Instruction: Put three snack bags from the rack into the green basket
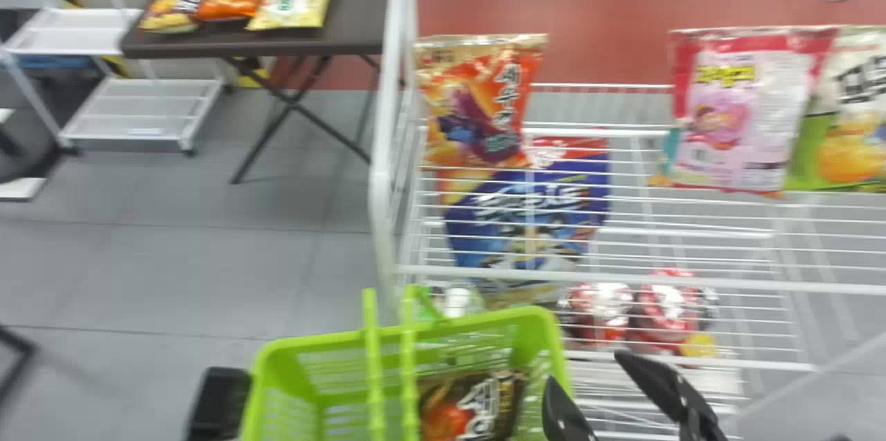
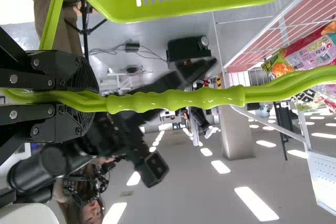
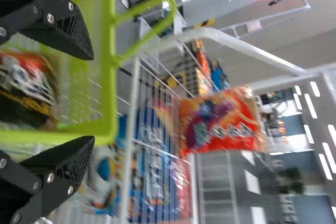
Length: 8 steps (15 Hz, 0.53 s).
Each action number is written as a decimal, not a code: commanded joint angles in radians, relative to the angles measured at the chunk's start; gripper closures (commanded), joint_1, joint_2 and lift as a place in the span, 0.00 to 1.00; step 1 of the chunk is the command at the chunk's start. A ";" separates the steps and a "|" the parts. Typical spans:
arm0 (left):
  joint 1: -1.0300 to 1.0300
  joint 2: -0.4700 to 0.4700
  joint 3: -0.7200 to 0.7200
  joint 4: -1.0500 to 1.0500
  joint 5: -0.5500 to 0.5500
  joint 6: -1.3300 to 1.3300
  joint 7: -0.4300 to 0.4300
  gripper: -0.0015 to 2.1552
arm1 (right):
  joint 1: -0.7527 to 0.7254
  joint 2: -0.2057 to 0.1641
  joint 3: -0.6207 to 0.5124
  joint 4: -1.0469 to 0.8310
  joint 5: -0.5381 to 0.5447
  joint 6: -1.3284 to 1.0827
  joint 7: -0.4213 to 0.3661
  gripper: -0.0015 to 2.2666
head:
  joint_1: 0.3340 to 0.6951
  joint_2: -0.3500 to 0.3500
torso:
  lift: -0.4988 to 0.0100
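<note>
My left gripper (image 2: 89, 98) is clamped on the handles (image 2: 176, 100), I judge to steady the basket (image 1: 318, 343) by the rack's (image 1: 623, 282) left front corner, for a short carry. My right gripper (image 1: 599, 385) moves at its right edge, fingers apart to straddle a bag. One dark bag (image 1: 471, 405) lies inside; an orange bag (image 1: 477, 109) stands at the rack's left end, likely nearest to take.

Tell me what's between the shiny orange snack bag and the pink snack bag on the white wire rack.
In the head view, bare rack wires stretch between the orange bag and pink bag, with a blue bag partly beneath.
</note>
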 commanded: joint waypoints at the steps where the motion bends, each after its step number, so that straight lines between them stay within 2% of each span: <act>1: 0.000 0.000 -0.003 0.005 0.001 0.001 0.000 1.00 | -0.082 0.077 -0.124 0.007 0.012 0.134 0.001 0.02 | 1.00 0.29 | 0.98; 2: -0.001 0.000 -0.005 0.009 0.001 0.001 0.000 1.00 | -0.144 0.119 -0.179 0.016 0.007 0.229 0.010 0.02 | 1.00 0.23 | 0.98; 3: -0.003 0.000 -0.006 0.012 0.001 0.001 0.000 1.00 | -0.214 0.146 -0.226 0.016 0.004 0.401 0.016 0.02 | 1.00 0.09 | 0.98; 5: -0.005 -0.002 -0.011 0.014 0.001 0.001 0.000 1.00 | -0.369 0.155 -0.288 0.013 -0.002 0.837 0.035 0.02 | 1.00 0.00 | 0.98; 6: -0.005 -0.002 -0.012 0.015 0.001 0.001 0.000 1.00 | -0.454 0.157 -0.312 0.013 -0.007 1.009 0.041 0.02 | 1.00 0.00 | 0.98; 8: -0.003 -0.002 -0.012 0.017 0.001 0.001 -0.001 1.00 | -0.541 0.165 -0.340 0.022 -0.002 1.036 0.041 0.02 | 1.00 0.00 | 0.98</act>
